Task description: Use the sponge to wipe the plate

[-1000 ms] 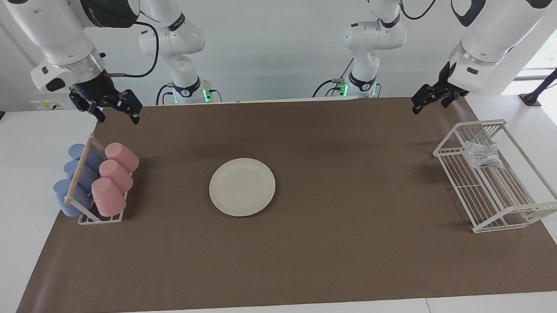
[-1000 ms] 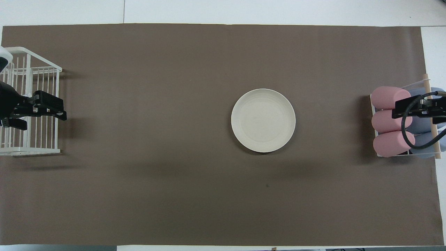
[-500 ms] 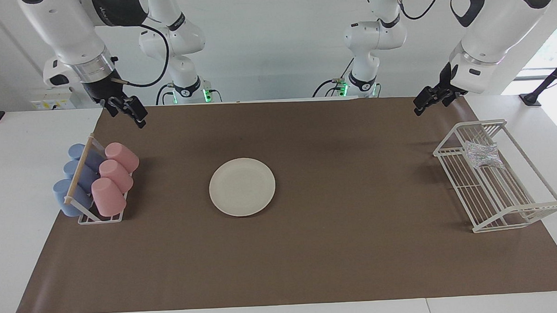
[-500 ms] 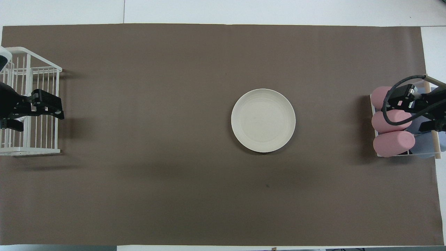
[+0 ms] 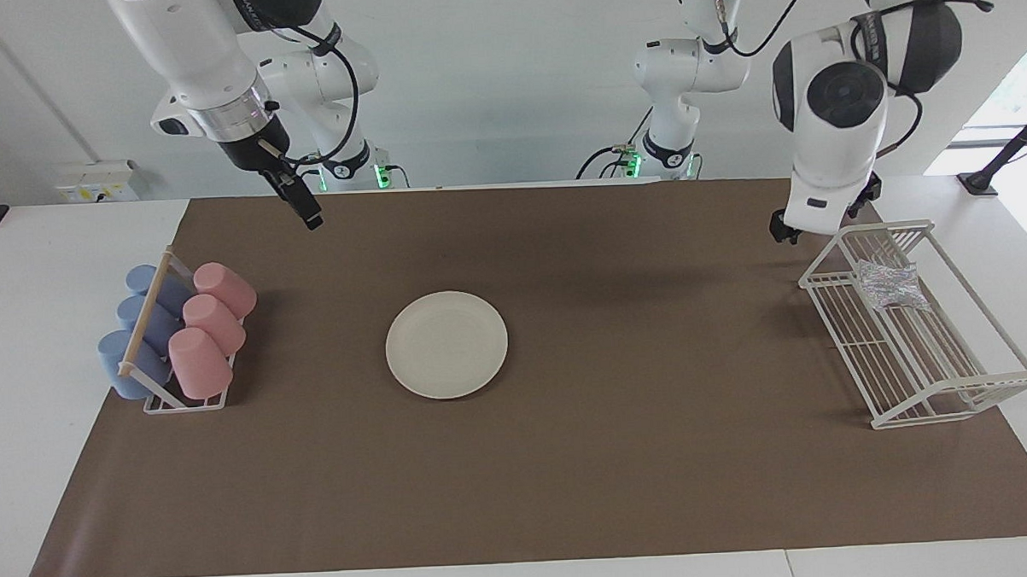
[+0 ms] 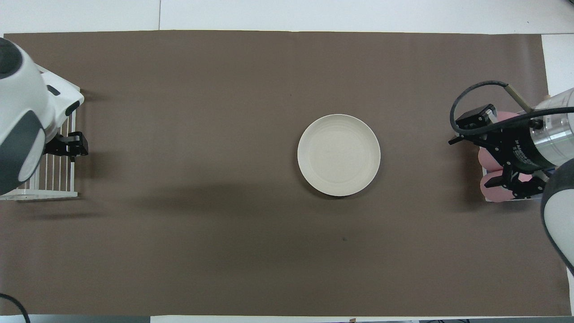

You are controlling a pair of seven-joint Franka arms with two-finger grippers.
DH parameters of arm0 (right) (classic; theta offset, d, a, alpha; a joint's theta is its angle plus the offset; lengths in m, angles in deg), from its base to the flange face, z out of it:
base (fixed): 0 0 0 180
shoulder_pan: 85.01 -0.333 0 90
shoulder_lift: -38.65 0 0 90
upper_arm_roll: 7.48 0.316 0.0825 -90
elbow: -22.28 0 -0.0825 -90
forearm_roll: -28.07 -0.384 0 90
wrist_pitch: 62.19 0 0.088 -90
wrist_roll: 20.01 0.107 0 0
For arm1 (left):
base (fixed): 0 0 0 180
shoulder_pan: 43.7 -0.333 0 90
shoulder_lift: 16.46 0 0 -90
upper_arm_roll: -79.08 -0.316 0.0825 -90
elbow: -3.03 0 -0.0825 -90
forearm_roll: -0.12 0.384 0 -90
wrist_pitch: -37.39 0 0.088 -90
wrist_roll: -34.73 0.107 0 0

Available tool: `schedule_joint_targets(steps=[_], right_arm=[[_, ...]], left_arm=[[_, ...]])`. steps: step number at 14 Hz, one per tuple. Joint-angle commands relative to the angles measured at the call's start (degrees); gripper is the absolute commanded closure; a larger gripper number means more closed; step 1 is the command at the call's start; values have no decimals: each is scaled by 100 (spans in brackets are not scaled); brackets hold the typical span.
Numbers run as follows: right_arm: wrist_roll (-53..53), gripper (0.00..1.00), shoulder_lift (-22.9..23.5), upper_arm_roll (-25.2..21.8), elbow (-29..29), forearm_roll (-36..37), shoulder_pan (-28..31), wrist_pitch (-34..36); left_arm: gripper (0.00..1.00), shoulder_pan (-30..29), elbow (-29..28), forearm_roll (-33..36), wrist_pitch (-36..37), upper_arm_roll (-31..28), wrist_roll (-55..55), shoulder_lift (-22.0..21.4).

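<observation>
The cream-white plate (image 5: 446,345) (image 6: 339,154) lies flat near the middle of the brown mat with nothing on it. The silvery sponge (image 5: 887,284) rests in the white wire rack (image 5: 883,227) at the left arm's end of the table; in the overhead view the left arm hides it. My left gripper (image 5: 780,228) (image 6: 74,146) hangs over the mat beside the rack's corner nearest the robots, mostly covered by its own wrist and holding nothing. My right gripper (image 5: 301,202) (image 6: 482,152) is open and empty, raised over the mat between the cup rack and the plate.
A cup rack (image 5: 174,343) with pink and blue cups lying on their sides stands at the right arm's end; the right gripper covers much of it in the overhead view. The wire rack (image 6: 49,179) is otherwise bare. The brown mat (image 5: 656,454) covers most of the table.
The right gripper has swung from above the cup rack toward the table's middle and turned. The left arm has rotated its wrist; its gripper sank beside the wire rack's corner, now largely hidden.
</observation>
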State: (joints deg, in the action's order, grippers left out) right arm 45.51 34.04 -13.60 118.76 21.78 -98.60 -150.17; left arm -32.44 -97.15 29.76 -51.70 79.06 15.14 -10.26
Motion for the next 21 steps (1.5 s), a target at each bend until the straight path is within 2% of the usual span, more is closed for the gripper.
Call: schedule_joint_targets(steps=[1,2,5,6,10,14,15,16,19,20,21], right_arm=[[1319,0,-67,14,-15,-198,-221,79],[1706,0,-67,32,-15,-198,-344,79],[2666,0,-101,67,-6,-198,-565,61],[2702,0,-102,76,-6,-198,-583,61],[2694,0,-110,76,20,-189,-574,44],[2659,0,-146,76,82,-189,-574,18],[2720,0,-137,76,73,-189,-583,0],[2746,0,-137,76,64,-180,-583,-9],[3421,0,-84,259,-58,-93,-766,-9],[3432,0,-67,286,-163,-31,-811,8],[3476,0,-32,287,-217,-48,-855,-9]], left_arm=[[0,69,-368,977,-406,-60,-62,337],[0,69,-545,1390,-547,-51,-53,390],[0,69,-512,2348,-593,-51,-27,907],[0,78,-486,2518,-593,-51,-18,1048],[2,17,-433,2599,-715,-51,43,1085],[26,-10,-424,2722,-716,-60,61,1085],[27,-10,-433,2722,-707,-68,61,1085],[36,-10,-433,2722,-689,-77,61,1085],[94,-19,-415,2730,-628,-86,61,1085],[100,-10,-389,2757,-619,-86,61,1076],[100,-10,-380,2748,-619,-86,61,1076]])
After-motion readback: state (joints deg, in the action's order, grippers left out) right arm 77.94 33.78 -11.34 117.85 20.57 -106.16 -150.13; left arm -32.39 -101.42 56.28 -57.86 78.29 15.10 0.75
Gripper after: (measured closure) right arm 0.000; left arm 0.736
